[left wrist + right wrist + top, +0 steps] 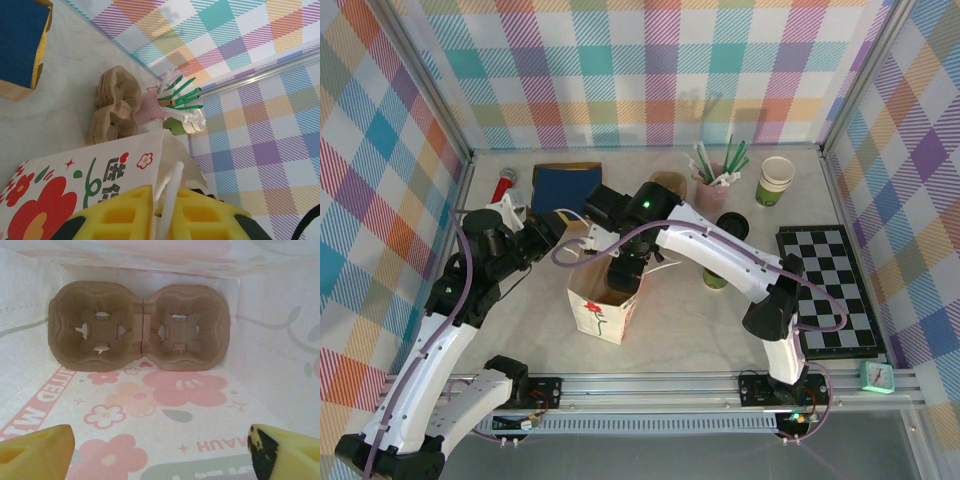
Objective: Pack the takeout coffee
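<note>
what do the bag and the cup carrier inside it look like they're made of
The bag looks like thin matte white paper: its printed flowers and lettering show faintly through the wall. The cup carrier looks like brown moulded pulp, dull and slightly rough, with soft pressed edges and punched slots.

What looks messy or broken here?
Nothing stands out. The carrier lies flat at the bottom of the bag, the left gripper holds the bag's handle, the cups stand upright, and nothing is spilled.
</note>
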`<state>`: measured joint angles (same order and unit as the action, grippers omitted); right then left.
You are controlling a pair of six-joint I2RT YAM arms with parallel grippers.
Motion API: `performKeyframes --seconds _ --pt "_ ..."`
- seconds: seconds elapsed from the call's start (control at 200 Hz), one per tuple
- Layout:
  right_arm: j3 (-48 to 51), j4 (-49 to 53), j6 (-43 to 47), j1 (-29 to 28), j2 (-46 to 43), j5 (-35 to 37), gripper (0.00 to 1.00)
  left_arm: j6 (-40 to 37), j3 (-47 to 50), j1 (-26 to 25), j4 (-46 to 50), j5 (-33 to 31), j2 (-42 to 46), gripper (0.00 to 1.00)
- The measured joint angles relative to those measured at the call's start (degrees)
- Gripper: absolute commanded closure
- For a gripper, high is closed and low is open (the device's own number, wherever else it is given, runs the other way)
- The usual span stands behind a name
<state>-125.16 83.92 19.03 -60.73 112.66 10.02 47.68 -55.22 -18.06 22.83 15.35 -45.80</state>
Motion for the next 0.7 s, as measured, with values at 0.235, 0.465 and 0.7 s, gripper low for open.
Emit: performKeyframes --seconds 0.235,0.465,0.7 --pt "-1.55 -0.04 -0.20 -0.02 -2.69 -0.63 0.09 -0.83 0.00 0.00 1.03 -0.46 -0.24 0.82" --pt "-2.14 -0.26 -0.59 -0.07 -6.23 -0.09 0.04 -1.07 0.00 0.00 1.20 -0.94 -0.76 0.80" --pt "-2.47 -1.44 -2.78 -0.07 -8.11 2.54 0.01 -2.19 -0.11 0.00 2.03 -1.57 -1.01 0.65"
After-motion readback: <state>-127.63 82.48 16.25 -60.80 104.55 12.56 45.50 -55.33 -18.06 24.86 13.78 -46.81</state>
